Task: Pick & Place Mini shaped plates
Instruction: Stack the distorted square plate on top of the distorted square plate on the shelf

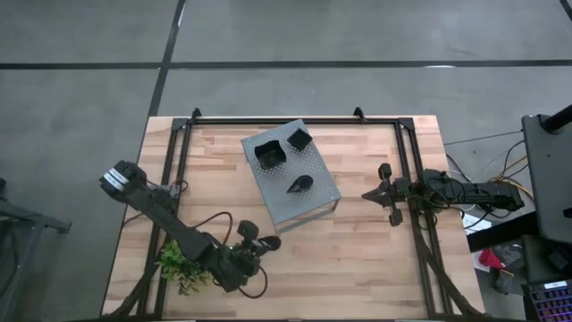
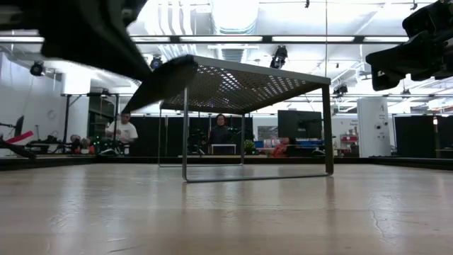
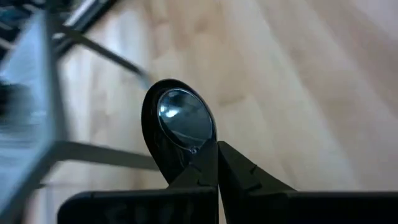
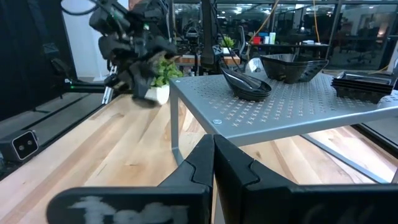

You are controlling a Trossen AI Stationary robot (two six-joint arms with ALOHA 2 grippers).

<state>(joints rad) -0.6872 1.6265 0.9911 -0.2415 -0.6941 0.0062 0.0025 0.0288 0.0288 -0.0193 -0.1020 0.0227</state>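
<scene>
Black leaf plate (image 3: 180, 127) clamped in left jaws; right jaws together; three plates on rack (image 1: 315, 192).

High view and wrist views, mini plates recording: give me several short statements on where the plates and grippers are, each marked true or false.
1. The left gripper is shut on a leaf-shaped plate. True.
2. The right gripper holds a square plate. False: it is shut and empty, waiting beside the grey perforated stand.
3. Three groups of black dishes sit on the stand: a large square dish, a smaller square dish and leaf-shaped plates. True.
4. The green plant stands on top of the stand. False: it stands on the wooden table, near the left arm.
5. The left gripper hangs over the stand. False: it is off the stand's near corner, over bare table.
</scene>
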